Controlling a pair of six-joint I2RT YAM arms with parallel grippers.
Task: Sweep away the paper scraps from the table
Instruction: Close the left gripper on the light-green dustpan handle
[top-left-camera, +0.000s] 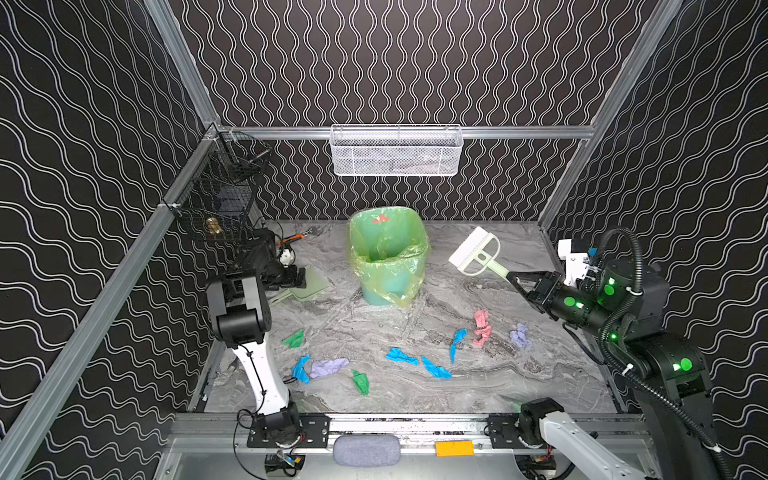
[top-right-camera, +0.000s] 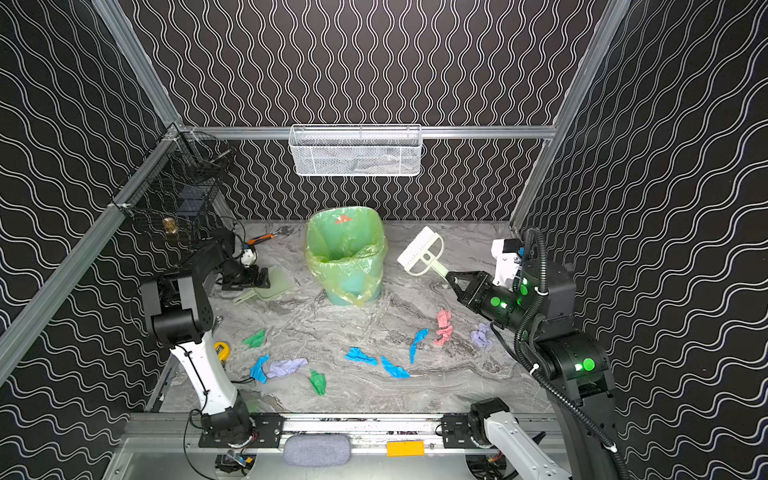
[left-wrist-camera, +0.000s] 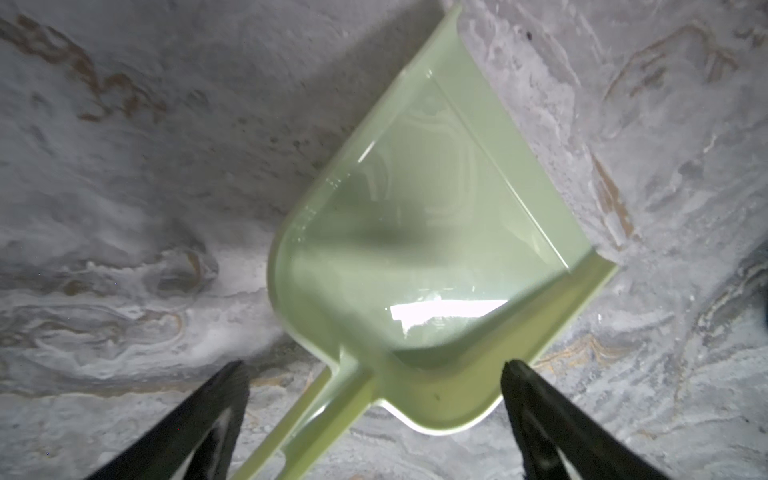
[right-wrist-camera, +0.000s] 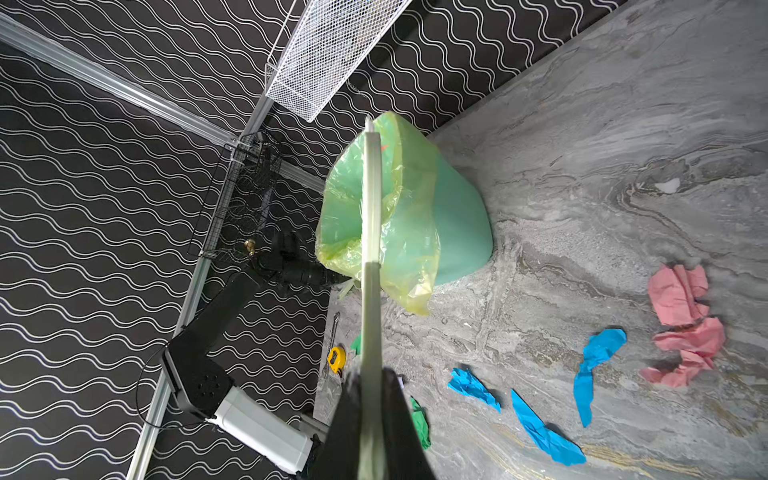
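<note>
Several paper scraps lie across the front half of the table (top-left-camera: 498, 386): blue (top-left-camera: 401, 356), pink (top-left-camera: 482, 328), lilac (top-left-camera: 520, 335) and green (top-left-camera: 294, 339). My right gripper (top-left-camera: 513, 279) is shut on the handle of a pale green hand brush (top-left-camera: 473, 251), held above the table at the right, with its white bristle head toward the bin. In the right wrist view the handle (right-wrist-camera: 371, 208) runs out from between the shut jaws (right-wrist-camera: 370, 374). My left gripper (left-wrist-camera: 376, 368) hovers open over a pale green dustpan (left-wrist-camera: 432, 232), its fingers on either side of the pan's back edge.
A teal bin (top-left-camera: 388, 257) lined with a green bag stands at the back middle. An orange-handled wrench (top-left-camera: 297, 237) lies at the back left and a yellow tape measure (top-right-camera: 222, 350) near the left arm. A white mesh basket (top-left-camera: 397, 151) and a black wire basket (top-left-camera: 226, 187) hang on the rails.
</note>
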